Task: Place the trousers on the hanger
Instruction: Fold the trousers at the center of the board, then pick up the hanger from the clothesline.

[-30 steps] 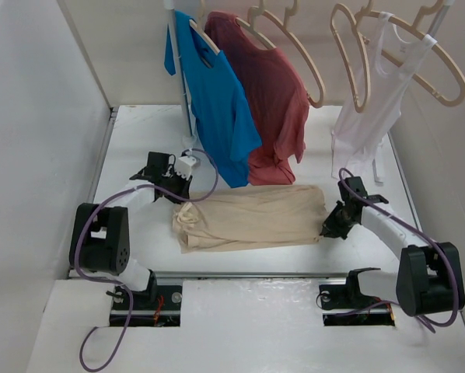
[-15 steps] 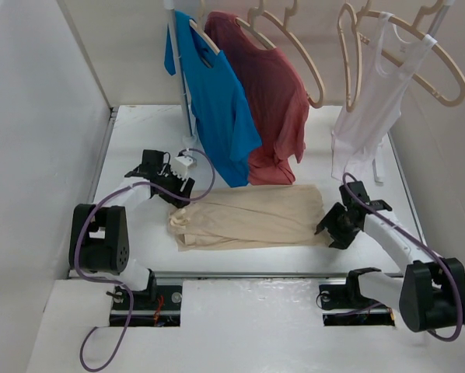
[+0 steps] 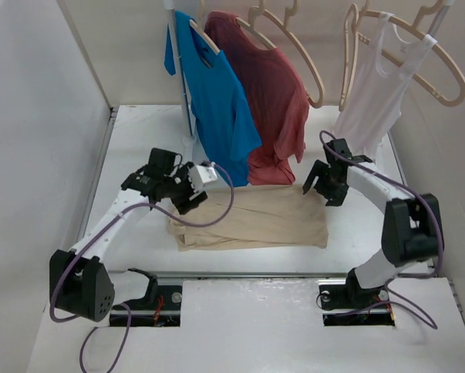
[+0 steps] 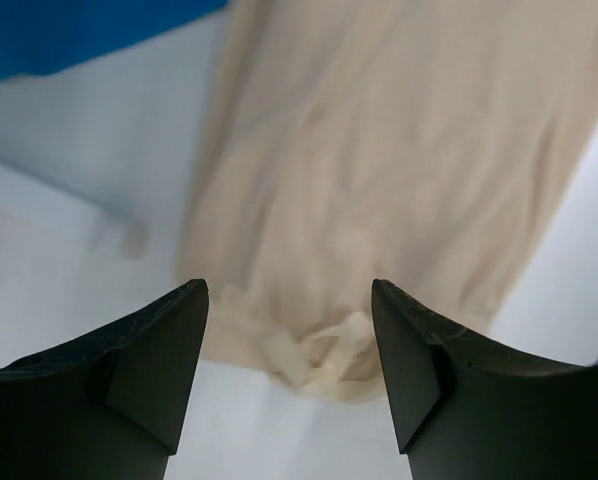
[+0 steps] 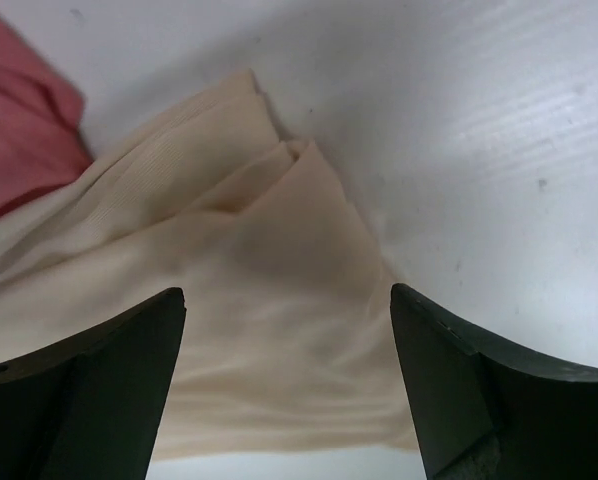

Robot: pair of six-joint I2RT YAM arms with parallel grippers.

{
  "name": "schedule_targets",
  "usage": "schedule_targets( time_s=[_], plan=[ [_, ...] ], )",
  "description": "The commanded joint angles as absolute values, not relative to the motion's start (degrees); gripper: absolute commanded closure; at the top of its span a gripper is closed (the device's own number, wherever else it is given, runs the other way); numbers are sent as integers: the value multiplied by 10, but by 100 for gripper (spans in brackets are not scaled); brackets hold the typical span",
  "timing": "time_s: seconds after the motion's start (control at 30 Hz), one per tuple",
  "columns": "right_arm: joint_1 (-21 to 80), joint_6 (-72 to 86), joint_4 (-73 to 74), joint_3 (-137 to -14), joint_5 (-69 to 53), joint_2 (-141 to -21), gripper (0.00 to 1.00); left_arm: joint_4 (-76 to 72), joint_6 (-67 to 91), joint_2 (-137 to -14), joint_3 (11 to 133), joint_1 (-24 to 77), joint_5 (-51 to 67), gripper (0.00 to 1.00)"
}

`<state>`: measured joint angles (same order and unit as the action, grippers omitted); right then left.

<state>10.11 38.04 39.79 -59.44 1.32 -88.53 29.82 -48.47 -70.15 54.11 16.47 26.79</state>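
The beige trousers (image 3: 252, 219) lie folded in a wide bundle on the white table, apart from both grippers. My left gripper (image 3: 187, 190) hovers open over their left end, where the drawstring knot (image 4: 324, 360) shows between and below the fingers. My right gripper (image 3: 323, 186) stands open above their far right corner (image 5: 279, 170). Neither holds anything. Two bare pale hangers (image 3: 314, 74) (image 3: 347, 58) hang on the rail at the back. In the wrist views, the left gripper (image 4: 289, 290) and the right gripper (image 5: 288, 292) both look down on the cloth (image 4: 399, 150).
A blue T-shirt (image 3: 217, 101) and a dull red T-shirt (image 3: 275, 93) hang low on the rail, their hems just behind the trousers. A white vest (image 3: 372, 101) hangs at the right on another hanger (image 3: 442, 78). White walls close in both sides.
Both grippers have opened and let go of the trousers. The right gripper rose from their right end towards the far corner; the left rose over the waistband. The cloth has settled flatter.
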Motion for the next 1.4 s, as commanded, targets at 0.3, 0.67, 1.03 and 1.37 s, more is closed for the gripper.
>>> schedule_targets(
  time_s=[0.3,0.67,1.03,1.37],
  plan=[
    [57,308,310,-621,-44,-1012,43,258,-497,-686,322,330,128,41],
    [19,303,301,-652,-74,-1035,81,270,-561,-655,267,352,98,100],
    [19,290,366,-647,16,-898,8,308,-464,-650,357,363,134,44],
    [45,306,453,-741,174,-608,8,276,-203,-545,492,324,12,41]
  ],
)
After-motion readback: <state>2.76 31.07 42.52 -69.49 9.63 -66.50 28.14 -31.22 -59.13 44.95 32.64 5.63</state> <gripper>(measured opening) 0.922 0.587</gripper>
